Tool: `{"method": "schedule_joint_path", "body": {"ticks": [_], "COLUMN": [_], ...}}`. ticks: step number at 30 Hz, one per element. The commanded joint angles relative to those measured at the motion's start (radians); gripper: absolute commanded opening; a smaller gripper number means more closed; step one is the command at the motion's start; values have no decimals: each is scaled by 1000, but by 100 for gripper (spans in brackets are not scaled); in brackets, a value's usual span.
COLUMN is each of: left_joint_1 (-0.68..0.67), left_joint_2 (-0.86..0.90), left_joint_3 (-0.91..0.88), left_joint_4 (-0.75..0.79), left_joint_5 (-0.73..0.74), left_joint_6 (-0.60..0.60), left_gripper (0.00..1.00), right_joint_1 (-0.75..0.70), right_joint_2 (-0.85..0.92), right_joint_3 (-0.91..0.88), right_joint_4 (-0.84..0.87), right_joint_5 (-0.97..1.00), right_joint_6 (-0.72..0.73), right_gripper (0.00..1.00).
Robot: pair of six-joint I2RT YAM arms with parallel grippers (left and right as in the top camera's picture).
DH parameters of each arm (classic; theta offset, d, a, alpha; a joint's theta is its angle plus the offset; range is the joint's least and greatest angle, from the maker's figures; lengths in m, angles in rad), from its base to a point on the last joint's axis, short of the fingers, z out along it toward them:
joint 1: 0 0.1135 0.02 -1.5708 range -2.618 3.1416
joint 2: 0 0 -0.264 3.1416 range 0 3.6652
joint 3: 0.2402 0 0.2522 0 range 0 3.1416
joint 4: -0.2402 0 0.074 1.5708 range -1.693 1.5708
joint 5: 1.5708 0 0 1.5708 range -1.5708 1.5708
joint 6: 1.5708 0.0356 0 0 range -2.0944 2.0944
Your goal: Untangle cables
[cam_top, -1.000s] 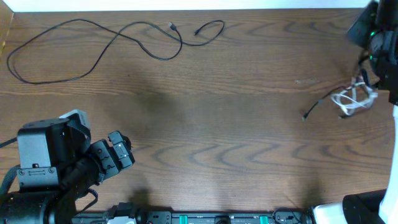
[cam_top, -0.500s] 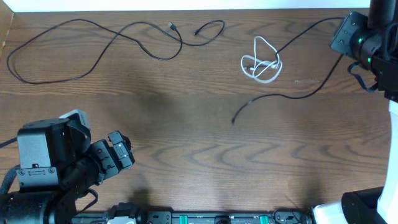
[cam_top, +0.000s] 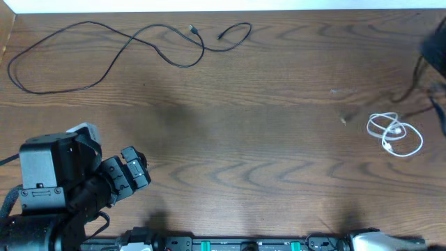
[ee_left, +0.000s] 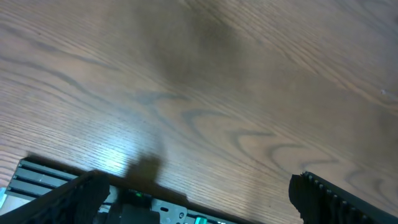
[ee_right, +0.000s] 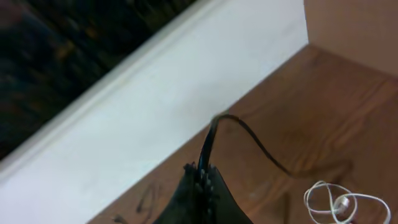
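A long black cable [cam_top: 104, 52] lies in loose loops at the far left of the table. A short white cable [cam_top: 395, 134] lies coiled at the right; it also shows in the right wrist view [ee_right: 339, 205]. My right gripper [ee_right: 202, 171] is shut on a second black cable [ee_right: 249, 134], which arcs down to the table next to the white coil. In the overhead view this gripper [cam_top: 435, 45] is a dark blur at the right edge, and the cable's plug end [cam_top: 343, 120] shows faintly. My left gripper [cam_top: 136, 171] is open and empty at the front left, also seen in its wrist view [ee_left: 199, 196].
The wooden table [cam_top: 244, 139] has a white wall strip along its far edge [cam_top: 209, 5]. A rail with electronics [cam_top: 244, 244] runs along the front edge. The left arm's bulky body [cam_top: 49, 181] fills the front left corner.
My right gripper swung the black cable and the white coil toward the table's middle, then back right. The white coil now lies at the right. The left arm has not moved.
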Motion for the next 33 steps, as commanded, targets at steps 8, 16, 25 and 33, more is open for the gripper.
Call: {"method": "schedule_joint_path", "body": {"ticks": [8, 16, 25, 33], "left_joint_1": [2, 2, 2, 2], "left_joint_2": [0, 0, 0, 0], "left_joint_3": [2, 2, 2, 2], "left_joint_4": [-77, -77, -77, -77], "left_joint_5": [-10, -10, -10, -9], "left_joint_6": [5, 5, 5, 5], "left_gripper": [98, 98, 98, 98], "right_joint_1": [3, 11, 117, 264], "right_joint_2": [112, 245, 344, 489], "right_joint_3": [6, 6, 6, 6], "right_joint_4": [-92, 4, 78, 65], "right_joint_5": [-207, -778, -906, -836], "right_joint_6": [-276, -342, -320, -320], "right_gripper": [1, 1, 1, 1]}}
